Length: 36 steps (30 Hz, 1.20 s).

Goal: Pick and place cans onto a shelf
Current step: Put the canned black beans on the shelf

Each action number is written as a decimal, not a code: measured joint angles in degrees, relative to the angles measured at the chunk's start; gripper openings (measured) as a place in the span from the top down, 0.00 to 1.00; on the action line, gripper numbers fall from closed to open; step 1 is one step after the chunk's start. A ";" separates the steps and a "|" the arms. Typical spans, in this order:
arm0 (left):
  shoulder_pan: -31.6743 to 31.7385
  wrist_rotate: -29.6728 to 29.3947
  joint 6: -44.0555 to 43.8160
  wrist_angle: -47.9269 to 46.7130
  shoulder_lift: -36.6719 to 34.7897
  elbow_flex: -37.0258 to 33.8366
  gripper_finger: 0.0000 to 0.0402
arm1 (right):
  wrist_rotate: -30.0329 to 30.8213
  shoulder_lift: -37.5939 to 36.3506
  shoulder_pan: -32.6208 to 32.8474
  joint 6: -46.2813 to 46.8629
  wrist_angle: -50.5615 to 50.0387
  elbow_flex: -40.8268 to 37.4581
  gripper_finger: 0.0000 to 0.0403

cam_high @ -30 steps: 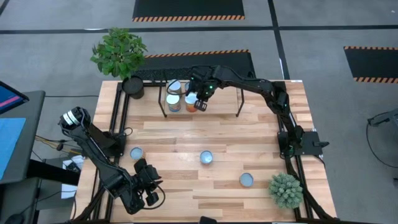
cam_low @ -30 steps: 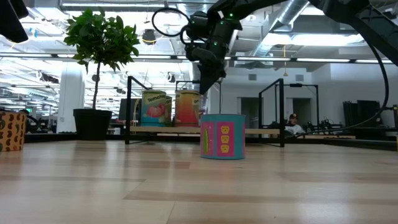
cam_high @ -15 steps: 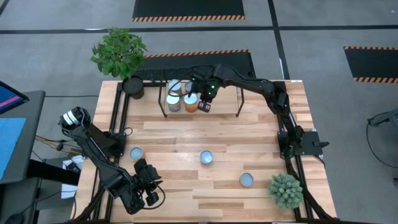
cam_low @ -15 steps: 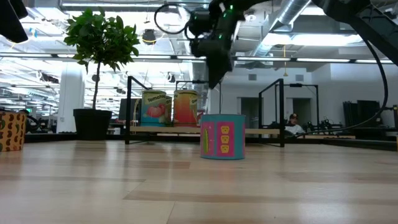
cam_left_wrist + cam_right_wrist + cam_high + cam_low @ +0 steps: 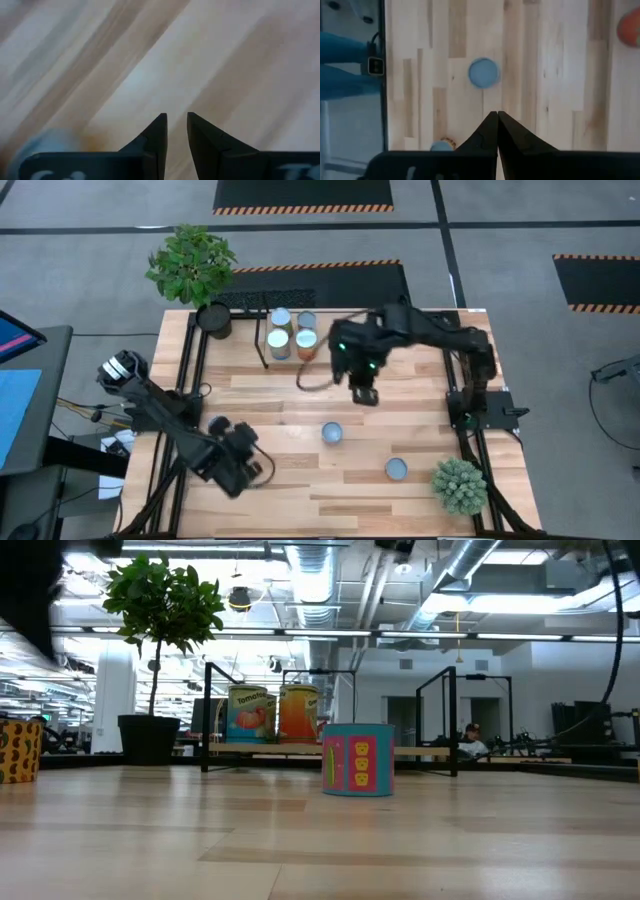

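Above the desk's (image 5: 280, 395) middle, the right claw (image 5: 364, 394) hangs pressed together, empty.
Descending unopened, it could topple the can (image 5: 331, 433); left claw (image 5: 238, 470), slightly spread, moves fast over the desk's left part.

One camera hangs high above and looks straight down on the whole wooden table (image 5: 300, 410), far enough to see the floor around it. Another camera sits low at the table top and looks level across the boards into the room behind; it is close to the pink can (image 5: 358, 759), which the high camera sees from above as a round blue top (image 5: 331, 433). Both also see the shelf (image 5: 325, 345) with its cans and the tall potted plant (image 5: 192, 265). A camera on the right wrist looks straight down at the boards from well up. A camera on the left wrist looks down from very near the wood.
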 joint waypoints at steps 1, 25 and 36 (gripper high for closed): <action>0.97 6.03 -0.86 -4.64 0.02 0.00 0.84 | 1.32 -0.95 1.55 0.38 -0.05 -0.06 0.93; -2.90 20.08 -7.05 -11.79 -0.76 -14.67 1.00 | 17.88 -12.95 15.23 9.03 0.02 -0.02 0.93; 4.48 4.40 12.60 -1.68 -0.79 -3.06 1.00 | 18.16 -12.97 13.57 8.90 -0.02 0.00 0.93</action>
